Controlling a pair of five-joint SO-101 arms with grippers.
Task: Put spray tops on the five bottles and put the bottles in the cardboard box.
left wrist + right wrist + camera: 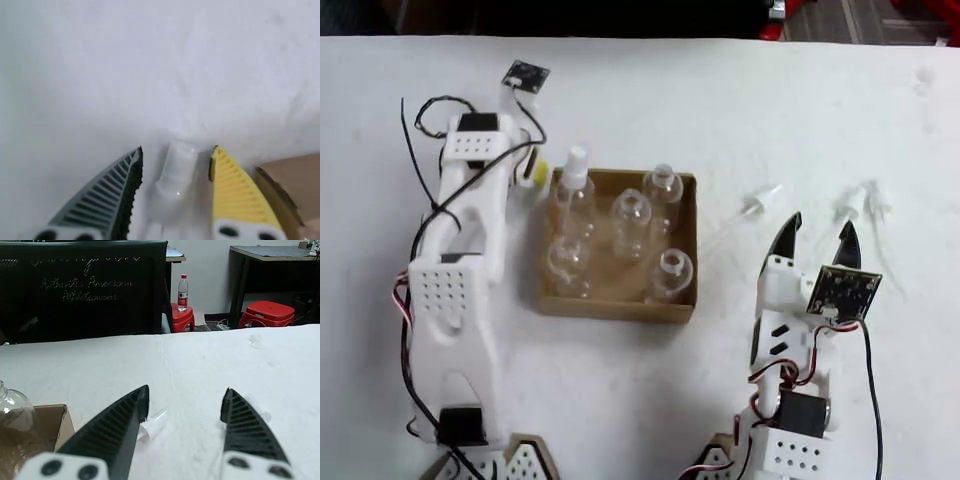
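White tabletop (800,110) carries the cardboard box (620,308) of five bottles, one capped; the left gripper (178,150), jaws apart, straddles a loose spray top left of the box. The right gripper (821,222) gapes just short of a loose spray top (152,422). Fetching the one between the left jaws for an uncapped bottle (631,215) looks next, which calls for a gentle close.

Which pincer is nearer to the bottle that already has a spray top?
Left. The left pincer straddles a loose spray top outside the box, just left of the bottle; the right pincer sits across the cardboard box, by loose tops.
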